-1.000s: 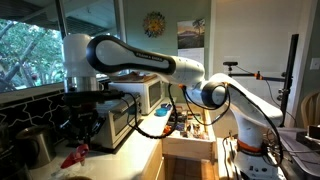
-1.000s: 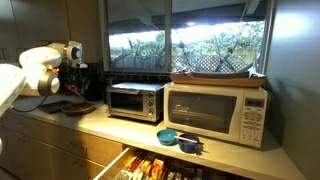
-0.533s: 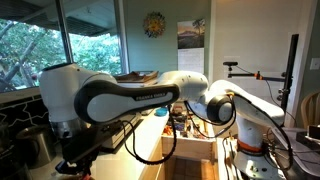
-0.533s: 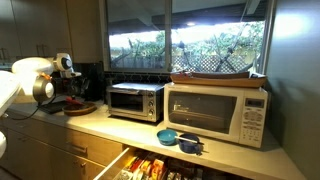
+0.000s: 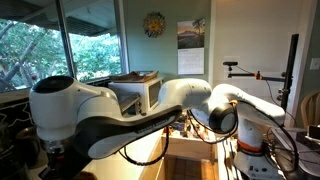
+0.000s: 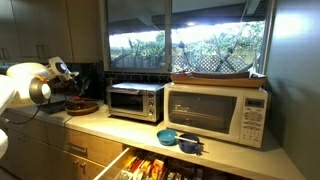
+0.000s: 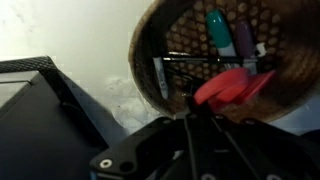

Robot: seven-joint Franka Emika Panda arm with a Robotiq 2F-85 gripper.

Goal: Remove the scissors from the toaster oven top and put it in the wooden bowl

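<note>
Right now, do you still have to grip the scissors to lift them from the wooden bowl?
No: the red scissors are already held in the gripper's jaws, above the wooden bowl.

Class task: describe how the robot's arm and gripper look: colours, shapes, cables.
The arm is built of glossy white, rounded segments with dark bands at the joints. A thin dark cable seems to loop beneath it. The gripper is black and blocky. No markings are legible.
</note>
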